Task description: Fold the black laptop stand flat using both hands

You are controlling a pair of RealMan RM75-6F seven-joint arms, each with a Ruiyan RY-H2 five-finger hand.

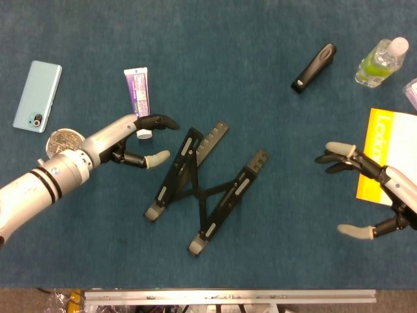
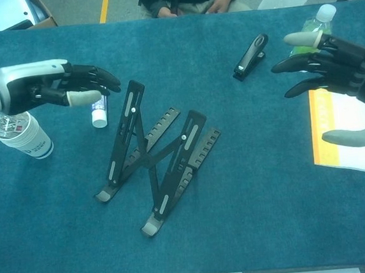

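A: Stand [image 1: 205,189] first: where is it, and how does it lie?

B: Near the middle of the blue tabletop [image 1: 260,85], still unfolded. 2 long black bars run side by side, joined by crossing struts. In the head view their long axis goes diagonally, from the grey-tipped feet at lower left up toward the upper right. The notched strips stick out at the upper-right ends.

A: Same in the chest view?

B: Yes. There the stand [image 2: 154,158] has its feet nearest the camera, and the bars rise away toward the far edge.

A: Left hand?

B: The left hand [image 1: 133,140] hovers just left of the upper end of the left bar, fingers spread and extended toward the stand, holding nothing. I cannot tell whether a fingertip touches the bar.

A: Right hand?

B: The right hand [image 1: 365,195] is well apart from the stand, on the right side, fingers splayed wide and empty, over the edge of a yellow booklet [image 1: 384,150].

A: What else is on the tabletop?

B: A toothpaste tube [image 1: 137,98] and a cup [image 2: 22,134] by the left hand, a pale phone [image 1: 37,96] further left, a black stapler [image 1: 314,67] and a bottle [image 1: 380,60] at the far right.
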